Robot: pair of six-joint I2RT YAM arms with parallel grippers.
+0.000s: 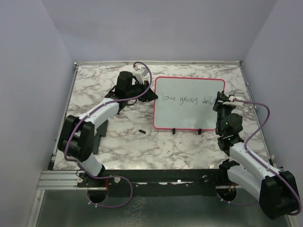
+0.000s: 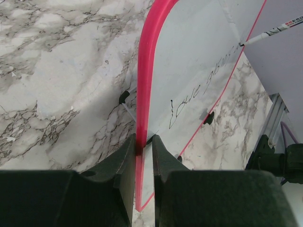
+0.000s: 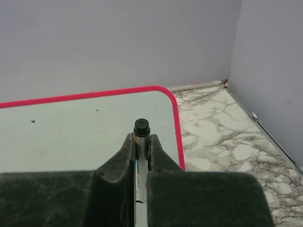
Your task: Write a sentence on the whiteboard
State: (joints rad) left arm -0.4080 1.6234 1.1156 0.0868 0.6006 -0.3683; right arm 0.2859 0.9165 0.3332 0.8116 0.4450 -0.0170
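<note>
Dark and closed tight, the left gripper (image 2: 143, 145) pinches the pink rim of the whiteboard (image 2: 194, 71), which stretches away ahead of it on the marble worktop (image 2: 61, 71). The right gripper (image 3: 141, 142) is clamped on a marker (image 3: 141, 126), whose black end pokes up between its jaws. The board's rounded corner lies just ahead and to its right. The sentence (image 1: 184, 99) runs from beside the left gripper across to the right gripper, reading "Love grows dail", with the marker tip on the board at its end. Two black clips (image 1: 174, 131) sit on the board's near long edge, between the grippers.
</note>
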